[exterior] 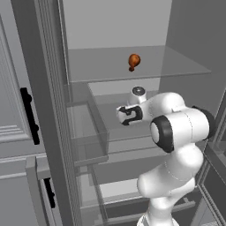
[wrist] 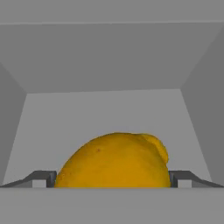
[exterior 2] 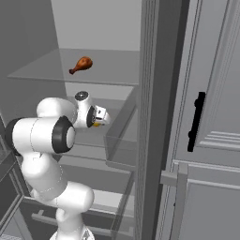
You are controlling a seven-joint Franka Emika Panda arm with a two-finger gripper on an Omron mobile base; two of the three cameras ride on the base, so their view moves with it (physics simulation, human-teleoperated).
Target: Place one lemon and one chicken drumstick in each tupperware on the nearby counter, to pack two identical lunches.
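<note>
A yellow lemon (wrist: pixel 114 159) lies on a grey fridge shelf (wrist: pixel 100 113), right in front of the hand. My gripper (wrist: pixel 112 178) is open, with one fingertip (wrist: pixel 43 178) on each side of the lemon, close to its skin. In the right base view a sliver of the lemon (exterior 2: pixel 97 124) peeks out under the hand (exterior 2: pixel 96 116). A brown chicken drumstick (exterior: pixel 133 61) (exterior 2: pixel 82 64) rests on the glass shelf above the arm. The tupperware and the counter are out of view.
The arm reaches into an open grey fridge. A clear door bin (exterior: pixel 88 132) (exterior 2: pixel 119 138) juts out beside the hand. Grey cabinet doors with black handles (exterior: pixel 28 115) (exterior 2: pixel 196 122) flank the fridge. Shelf walls (wrist: pixel 199 113) close in on both sides.
</note>
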